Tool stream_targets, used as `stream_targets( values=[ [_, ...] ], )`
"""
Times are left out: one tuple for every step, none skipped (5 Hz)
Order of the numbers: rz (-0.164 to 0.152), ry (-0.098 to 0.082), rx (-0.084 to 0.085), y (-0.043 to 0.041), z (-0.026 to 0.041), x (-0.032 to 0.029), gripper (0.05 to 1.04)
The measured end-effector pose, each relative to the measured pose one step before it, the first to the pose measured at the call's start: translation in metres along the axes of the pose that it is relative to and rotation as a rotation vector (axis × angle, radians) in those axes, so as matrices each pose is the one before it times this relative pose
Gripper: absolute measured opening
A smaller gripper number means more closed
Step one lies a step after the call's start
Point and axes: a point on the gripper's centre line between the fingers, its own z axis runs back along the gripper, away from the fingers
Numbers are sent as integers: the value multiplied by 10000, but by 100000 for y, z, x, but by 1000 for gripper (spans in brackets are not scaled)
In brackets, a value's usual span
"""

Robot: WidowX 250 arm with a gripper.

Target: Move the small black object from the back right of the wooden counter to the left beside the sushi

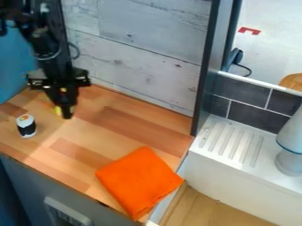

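A pale plank wall [135,53] stands behind the wooden counter [112,128], whose boards run slantwise from upper left to lower right. A blue panel [13,66] rises at the left, and a dark upright post [205,66] ends the planks at the right. Beyond it are dark tiles [254,103] and a white ledge [198,145] with parallel grooves, where a pale grey, narrow-waisted object [289,143] stands upright. Near the counter's front right corner lies a folded orange cloth [140,181], roughly square and turned cornerwise; its right corner reaches past the counter's side edge. The black gripper [66,115] hangs pointing down over the counter's back left part; whether it is wide, narrow or holding something, I cannot tell. A small white and black container [26,126] stands left of it, nearer the front edge, its long axis close to upright. Smallest is a yellow thing [58,110] right by the gripper's tip, partly hidden by it; it seems longer up and down, though its direction is unclear.
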Motion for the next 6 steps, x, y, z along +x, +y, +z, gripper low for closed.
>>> stream_targets(
  values=[
    [88,204,467,2474,-1275,-1019,369],
    [-266,82,183,452,-1231,-378,369],
    [-154,175,-214,-255,-1077,-390,369],
    [87,246,-70,-153,-1059,-368,369],
    [24,-76,17,-124,-16,418,437],
    [-130,66,-37,-975,-228,-126,747]
  ],
)
